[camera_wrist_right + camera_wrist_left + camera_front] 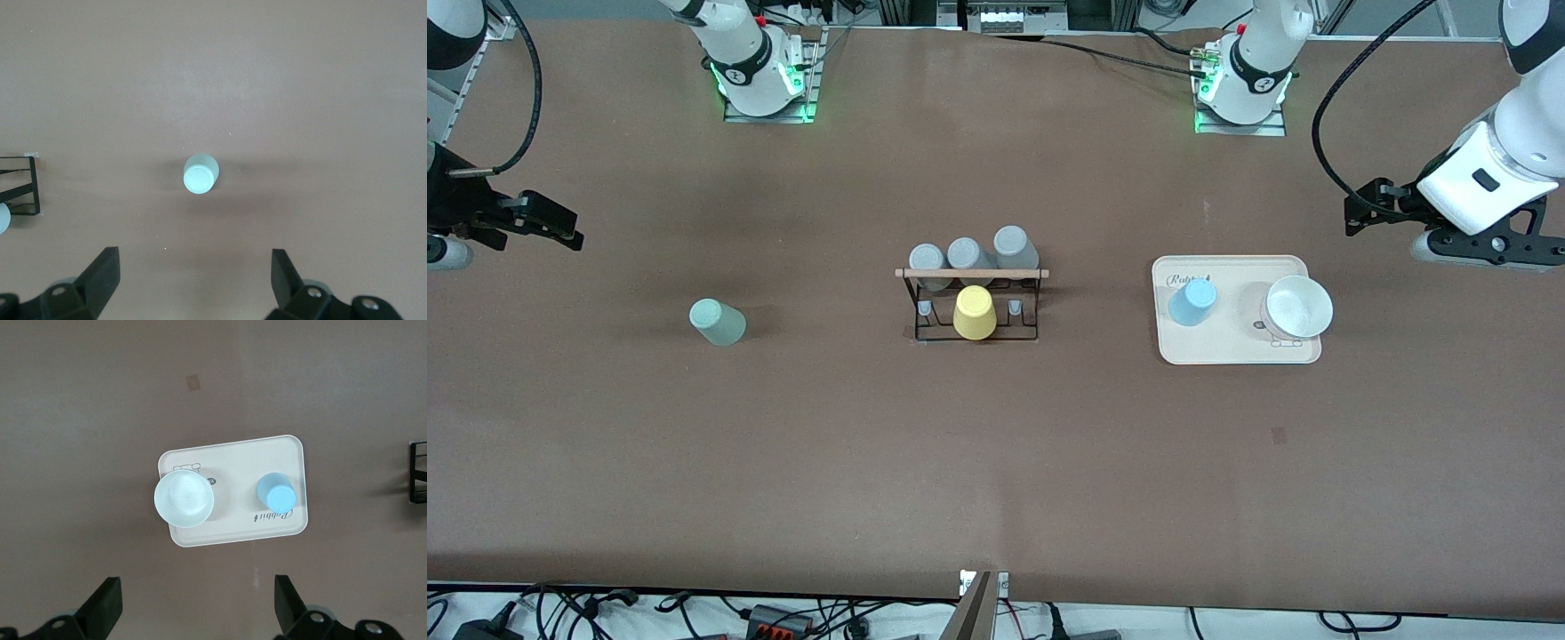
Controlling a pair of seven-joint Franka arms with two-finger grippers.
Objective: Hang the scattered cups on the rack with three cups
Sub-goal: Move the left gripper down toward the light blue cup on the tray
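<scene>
Both end effectors open — left over table nr tray, right nr mint cup

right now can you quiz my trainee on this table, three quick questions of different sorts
1. True or false: the light blue cup stands on the beige tray.
2. Which cup sits toward the right arm's end of the table? A yellow, B mint-green, C grey.
3. Fill in: the yellow cup sits on the ____.

Key: 1 true. 2 B, the mint-green cup. 3 rack.
</scene>
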